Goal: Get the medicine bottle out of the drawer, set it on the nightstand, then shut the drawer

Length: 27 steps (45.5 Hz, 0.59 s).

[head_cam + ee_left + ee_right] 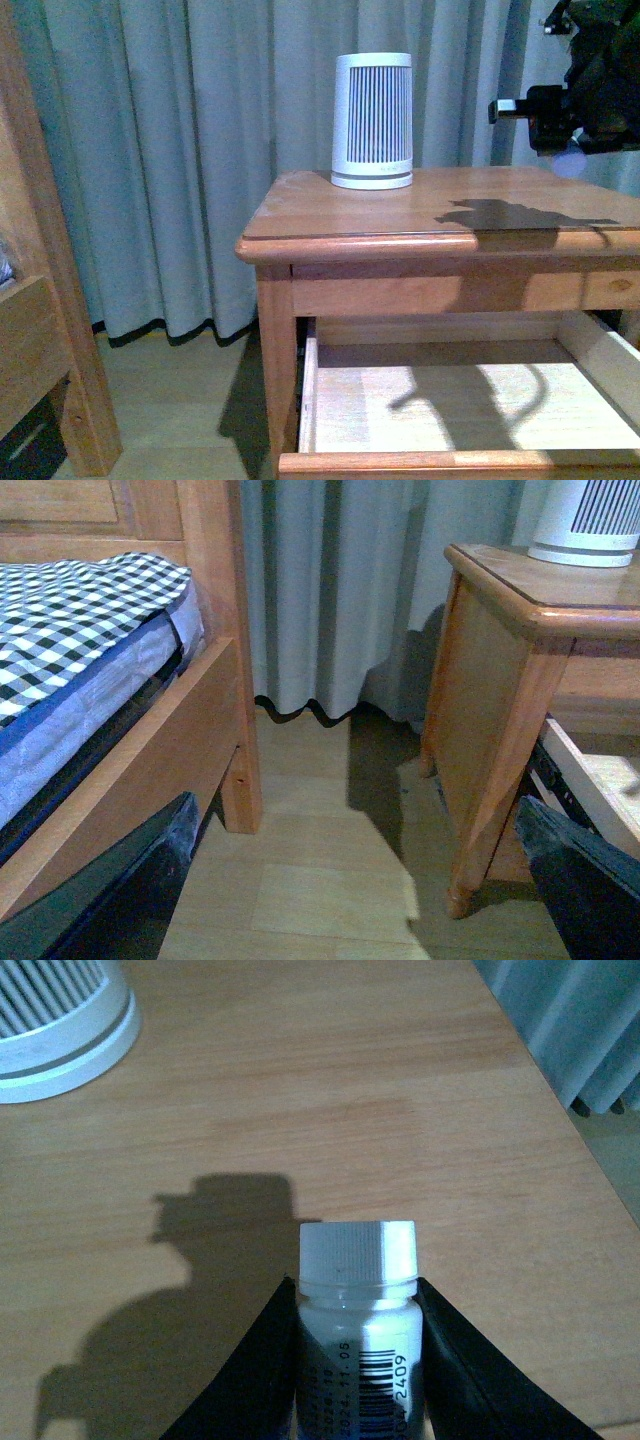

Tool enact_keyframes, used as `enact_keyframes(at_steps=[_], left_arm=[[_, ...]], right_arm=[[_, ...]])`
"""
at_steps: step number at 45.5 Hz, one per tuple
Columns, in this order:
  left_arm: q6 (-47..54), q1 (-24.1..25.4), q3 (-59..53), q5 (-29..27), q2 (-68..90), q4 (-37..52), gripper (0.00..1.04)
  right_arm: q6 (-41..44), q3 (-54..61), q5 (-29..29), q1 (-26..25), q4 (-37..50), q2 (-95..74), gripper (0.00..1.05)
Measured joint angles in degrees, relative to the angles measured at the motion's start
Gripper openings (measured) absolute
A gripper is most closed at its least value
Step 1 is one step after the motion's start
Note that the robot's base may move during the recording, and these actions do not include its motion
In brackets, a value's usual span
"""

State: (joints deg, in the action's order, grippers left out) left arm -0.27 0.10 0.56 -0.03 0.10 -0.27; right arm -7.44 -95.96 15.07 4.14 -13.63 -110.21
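My right gripper (pixel 357 1360) is shut on the medicine bottle (pixel 357 1300), a small white bottle with a ribbed white cap and a barcode label. It holds the bottle above the nightstand's wooden top (pixel 300 1090), where it casts a shadow. In the front view the right gripper (pixel 575 150) hangs over the right part of the nightstand (pixel 400 215). The drawer (pixel 460 462) stands pulled out, and the part of its pale inside that shows is bare. My left gripper (pixel 350 900) is open and empty, low over the floor beside the nightstand (pixel 490 720). It is out of the front view.
A tall white device with dark slats (pixel 372 120) stands at the back of the nightstand top; its base shows in the right wrist view (pixel 60 1030). A wooden bed frame post (pixel 225 660) and a checked mattress (pixel 80 610) are to the left. Curtains (pixel 200 150) hang behind.
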Motion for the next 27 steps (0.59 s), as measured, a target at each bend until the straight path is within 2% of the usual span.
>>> enact_keyframes(at_steps=[8, 19, 27], left_arm=[[0.0, 0.0, 0.0, 0.0, 0.0, 0.0, 0.98], [0.0, 0.0, 0.0, 0.0, 0.0, 0.0, 0.98], [0.0, 0.0, 0.0, 0.0, 0.0, 0.0, 0.98]], right_arm=[[-0.6, -7.6, 1.4, -1.6, -3.0, -7.4, 0.3], [-0.2, -9.7, 2.3, -2.3, -2.4, -10.6, 0.3], [0.0, -9.7, 2.0, -2.1, -1.3, -10.6, 0.55]])
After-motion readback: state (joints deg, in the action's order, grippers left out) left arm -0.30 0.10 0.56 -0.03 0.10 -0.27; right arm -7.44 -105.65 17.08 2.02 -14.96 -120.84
